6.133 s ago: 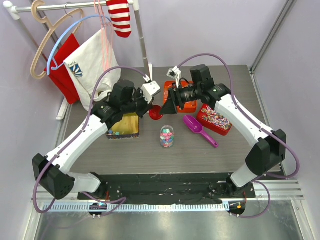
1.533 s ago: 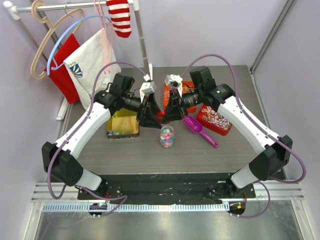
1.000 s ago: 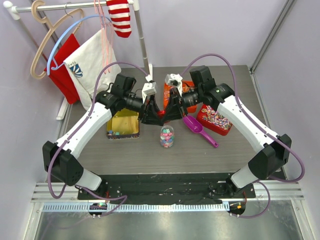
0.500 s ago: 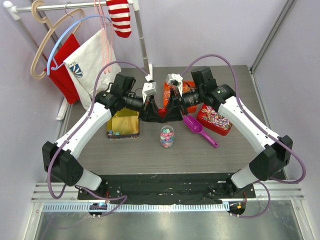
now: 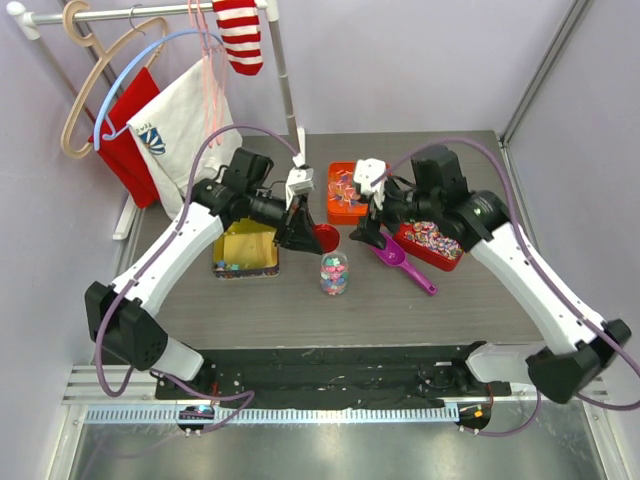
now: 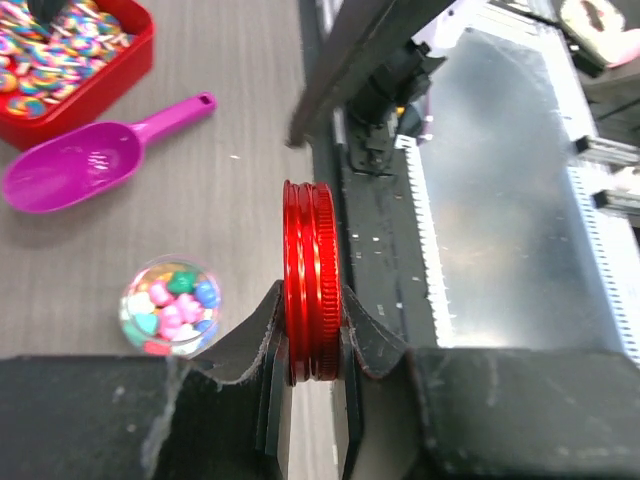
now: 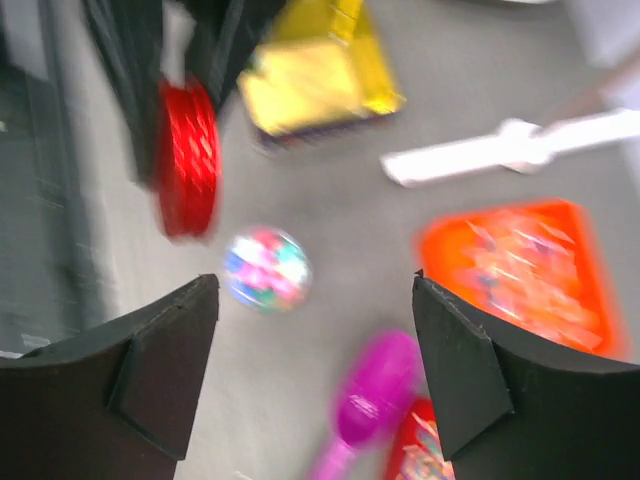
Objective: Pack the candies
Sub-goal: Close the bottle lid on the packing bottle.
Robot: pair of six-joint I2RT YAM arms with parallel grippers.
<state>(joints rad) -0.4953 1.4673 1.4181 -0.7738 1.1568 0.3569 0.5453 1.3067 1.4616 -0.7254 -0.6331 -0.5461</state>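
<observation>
The candies fill a small clear jar (image 5: 334,272) standing open mid-table; it also shows in the left wrist view (image 6: 170,305) and, blurred, in the right wrist view (image 7: 266,268). My left gripper (image 5: 310,236) is shut on a red screw lid (image 5: 324,238), held on edge above and behind the jar; the left wrist view shows the lid (image 6: 310,285) pinched between the fingers. My right gripper (image 5: 366,236) is open and empty, right of the lid, above the purple scoop (image 5: 392,254).
A yellow tin (image 5: 246,248) with a few candies lies left of the jar. An orange tin (image 5: 345,192) of wrapped sweets is behind, a red tin (image 5: 432,243) at the right. A clothes rail with hangers and bags stands at the back left.
The two grippers met at the red lid; the right one has now let go and pulled back to the right, opening. The left gripper keeps the lid.
</observation>
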